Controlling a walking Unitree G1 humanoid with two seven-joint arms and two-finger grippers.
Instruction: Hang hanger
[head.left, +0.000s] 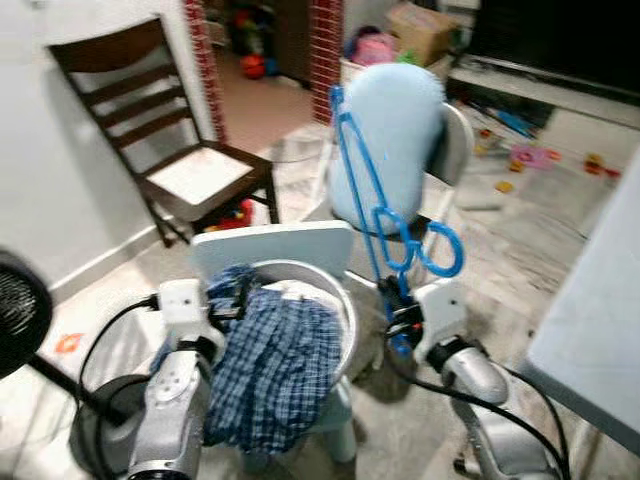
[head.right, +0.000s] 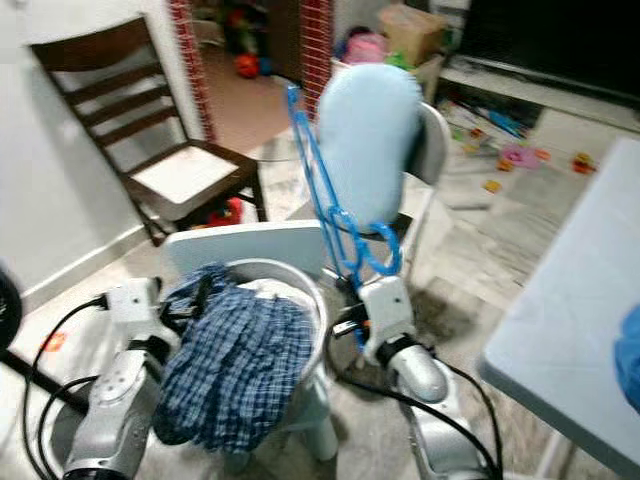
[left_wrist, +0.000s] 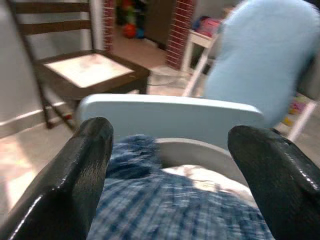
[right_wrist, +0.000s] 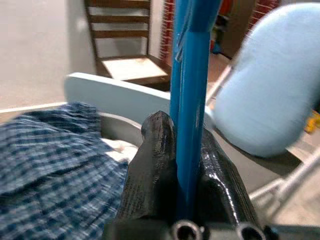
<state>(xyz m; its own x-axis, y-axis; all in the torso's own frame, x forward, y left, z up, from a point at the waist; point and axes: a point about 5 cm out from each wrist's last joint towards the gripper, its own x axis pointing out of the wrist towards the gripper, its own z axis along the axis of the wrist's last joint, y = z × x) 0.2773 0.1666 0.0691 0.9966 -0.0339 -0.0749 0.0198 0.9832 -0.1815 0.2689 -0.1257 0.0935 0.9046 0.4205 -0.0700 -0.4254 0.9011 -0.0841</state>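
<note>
A blue plastic hanger (head.left: 362, 185) stands nearly upright, its hook (head.left: 441, 252) curling to the right low down. My right gripper (head.left: 398, 312) is shut on the hanger's lower end; the wrist view has the blue bar (right_wrist: 190, 75) pinched between the black fingers (right_wrist: 155, 165). A blue plaid shirt (head.left: 275, 365) spills out of a white basket (head.left: 343, 300) on a small pale-blue chair (head.left: 270, 245). My left gripper (left_wrist: 170, 190) hovers open just over the shirt at the basket's left side, its fingers (left_wrist: 75, 185) wide apart.
Behind the hanger a white folding chair (head.left: 458, 140) carries a light-blue cushion (head.left: 390, 130). A dark wooden chair (head.left: 170, 130) stands at the back left by the wall. A grey table edge (head.left: 595, 300) is at the right, a black fan (head.left: 20, 310) at the left. Toys litter the far floor.
</note>
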